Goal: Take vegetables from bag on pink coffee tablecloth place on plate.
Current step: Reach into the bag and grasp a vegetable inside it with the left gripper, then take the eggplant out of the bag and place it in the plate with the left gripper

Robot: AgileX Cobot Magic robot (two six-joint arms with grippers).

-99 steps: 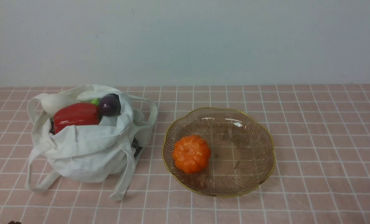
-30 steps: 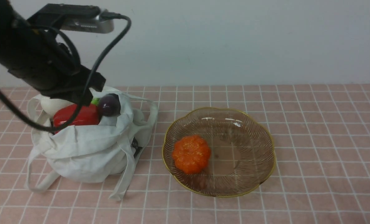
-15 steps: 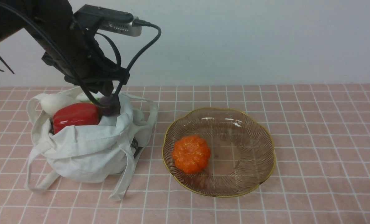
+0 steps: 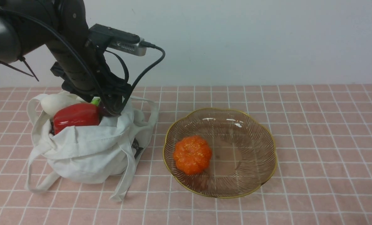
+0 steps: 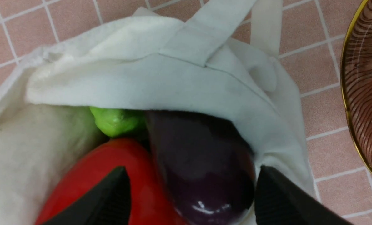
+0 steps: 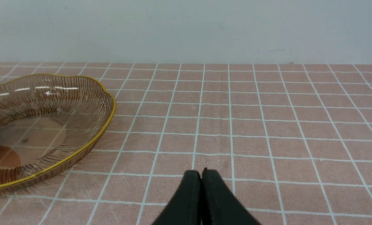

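The off-white bag (image 4: 86, 153) stands at the left on the pink tablecloth (image 4: 314, 140). In its mouth lie a red pepper (image 4: 76, 116), a white radish (image 4: 53, 103), a green piece (image 4: 95, 101) and a dark purple eggplant (image 5: 201, 156). My left gripper (image 4: 109, 107) is open and down in the bag's mouth. In the left wrist view the gripper (image 5: 192, 168) straddles the eggplant's rounded end, one finger over the pepper (image 5: 89, 168), the other by the bag's wall (image 5: 161, 78). The plate (image 4: 245, 147) lies to the bag's right. My right gripper (image 6: 201, 171) is shut and empty.
An orange toy pumpkin (image 4: 192, 154) lies in the plate's left half. The bag's strap handles (image 4: 126, 175) trail onto the cloth at the bag's front. A pale wall stands behind the table. The right gripper hovers low over the cloth, right of the plate (image 6: 48, 103).
The left arm came into view from the left, swung right over the bag and dropped until its open fingers bracket the eggplant. Bag, plate and pumpkin have not moved.
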